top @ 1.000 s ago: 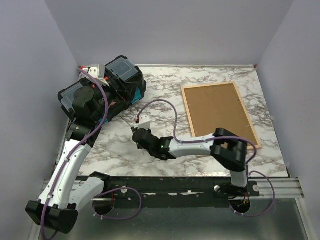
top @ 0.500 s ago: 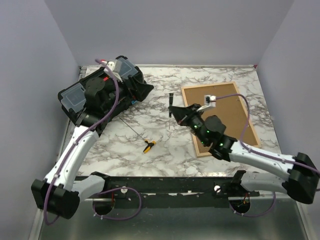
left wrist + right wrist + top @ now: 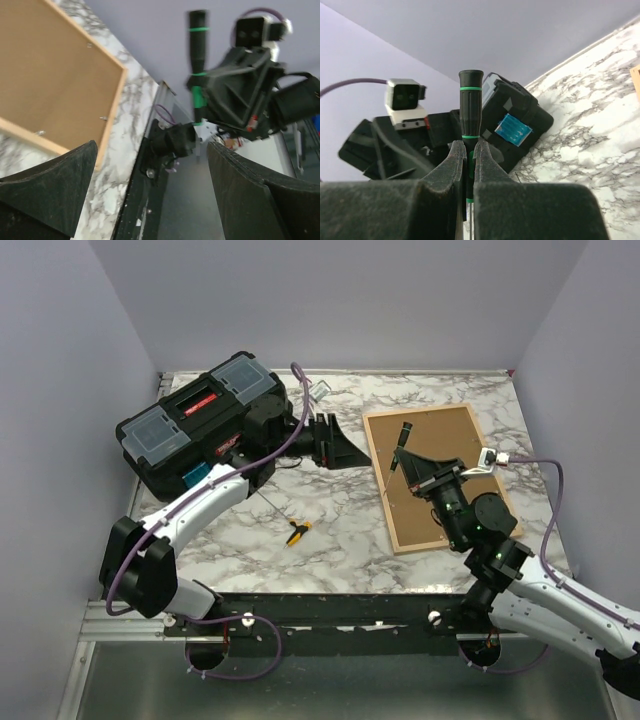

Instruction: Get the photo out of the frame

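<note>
The frame (image 3: 418, 412) lies face down at the right of the table, and its plain brown backing board (image 3: 455, 435) faces up. The photo is hidden under that board. My right gripper (image 3: 402, 455) hovers over the frame's left part, shut on a black screwdriver (image 3: 406, 430) with green rings. In the right wrist view both fingers (image 3: 455, 165) clamp its handle (image 3: 471, 110). My left gripper (image 3: 345, 445) stands open just left of the frame with nothing between its jaws. The left wrist view shows the frame's wooden rim (image 3: 112, 115), the board (image 3: 50, 75) and the screwdriver (image 3: 197, 60).
A black toolbox (image 3: 200, 425) with a red label stands at the back left. A small yellow-and-black tool (image 3: 297, 532) with a thin shaft lies on the marble table (image 3: 330, 540) in front of the arms. Grey walls close the left, back and right sides.
My right arm swung from the table's middle over to the frame, carrying the screwdriver. My left gripper moved from above the toolbox to just left of the frame. The yellow tool came into view.
</note>
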Robot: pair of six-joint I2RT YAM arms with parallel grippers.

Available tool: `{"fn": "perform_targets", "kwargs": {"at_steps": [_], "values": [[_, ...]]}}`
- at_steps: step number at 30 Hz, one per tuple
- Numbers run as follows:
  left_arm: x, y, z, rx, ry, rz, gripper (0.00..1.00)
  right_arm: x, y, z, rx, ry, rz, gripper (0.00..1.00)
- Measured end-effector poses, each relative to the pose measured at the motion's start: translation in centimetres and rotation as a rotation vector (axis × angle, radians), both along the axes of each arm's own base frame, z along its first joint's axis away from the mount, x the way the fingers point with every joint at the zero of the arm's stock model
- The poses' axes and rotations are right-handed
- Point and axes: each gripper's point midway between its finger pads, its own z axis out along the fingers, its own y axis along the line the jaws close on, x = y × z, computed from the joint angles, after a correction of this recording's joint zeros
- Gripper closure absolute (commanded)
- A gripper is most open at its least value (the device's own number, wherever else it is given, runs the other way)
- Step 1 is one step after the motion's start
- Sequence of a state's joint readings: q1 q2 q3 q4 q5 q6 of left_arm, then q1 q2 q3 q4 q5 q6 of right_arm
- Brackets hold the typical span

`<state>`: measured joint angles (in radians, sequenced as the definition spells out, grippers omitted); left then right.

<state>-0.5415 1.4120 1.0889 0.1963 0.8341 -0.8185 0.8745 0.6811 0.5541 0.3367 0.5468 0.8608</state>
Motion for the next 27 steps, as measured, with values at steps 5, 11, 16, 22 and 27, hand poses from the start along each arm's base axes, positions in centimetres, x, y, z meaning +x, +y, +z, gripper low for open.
{"fn": "perform_targets", "kwargs": {"at_steps": [5, 11, 16, 22, 27], "values": [[-3.5, -2.1, 1.6, -0.072, -0.035, -0.15, 0.09, 0.1, -0.1, -1.2, -0.027, 0.029, -0.006, 0.99], [-6.4, -3.9, 0.8, -0.043, -0.054, -0.245, 0.27, 0.1, 0.0, -1.3, -0.009, 0.044, -0.001, 0.99], [-8.4, -5.3, -0.6, 0.009, -0.05, -0.3, 0.54, -0.1, 0.3, -1.2, 0.017, 0.048, 0.019, 0.99], [-8.7, -6.0, -1.7, 0.064, -0.054, -0.311, 1.0, -0.3, 1.1, -1.5, 0.016, 0.055, 0.06, 0.97], [-7.9, -5.5, -2.9, 0.163, -0.055, -0.267, 1.0, -0.8, 1.4, -1.5, -0.062, 0.037, 0.099, 0.54]]}}
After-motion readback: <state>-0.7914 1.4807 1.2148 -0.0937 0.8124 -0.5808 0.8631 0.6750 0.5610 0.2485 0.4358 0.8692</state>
